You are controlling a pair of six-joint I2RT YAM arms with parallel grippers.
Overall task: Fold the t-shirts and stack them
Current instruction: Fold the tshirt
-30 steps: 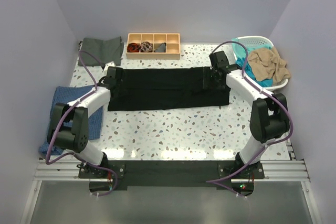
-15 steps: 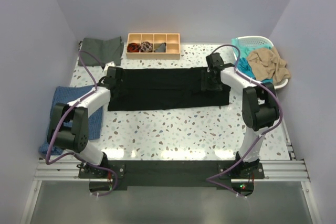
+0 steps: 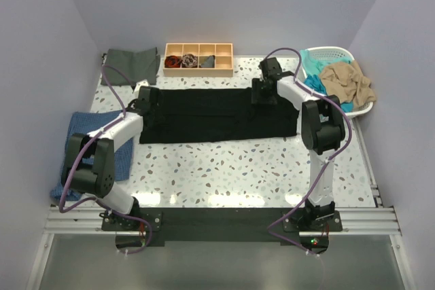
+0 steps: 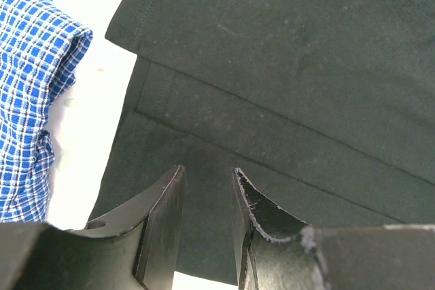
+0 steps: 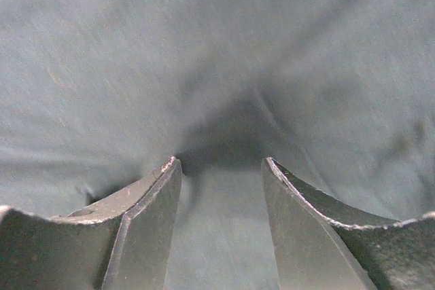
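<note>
Two arms work over one black t-shirt, which lies spread lengthwise across the middle of the speckled table.

Change since a second ago, left to right: left gripper has not moved from the shirt's left end. Right gripper has slid leftward along the far edge, away from the right end, and its forearm now angles back toward the basket.

Far left: a blue checked cloth hangs at the table's edge, and a dark grey-green t-shirt lies in the far corner.

Left gripper: fingers narrowly parted, poised over the shirt's left hems, nothing seen between them. Black t-shirt here shows layered, stitched edges stepping down, with checked cloth just beside.

Centre: shirt flat, a long dark band with a few lengthwise fold lines. A wooden tray sits beyond it.

Right gripper: fingers spread, tips down at the cloth — a shadowed pucker gathers just ahead of the gap.

Far right: basket holds a tan t-shirt over a teal one.
</note>
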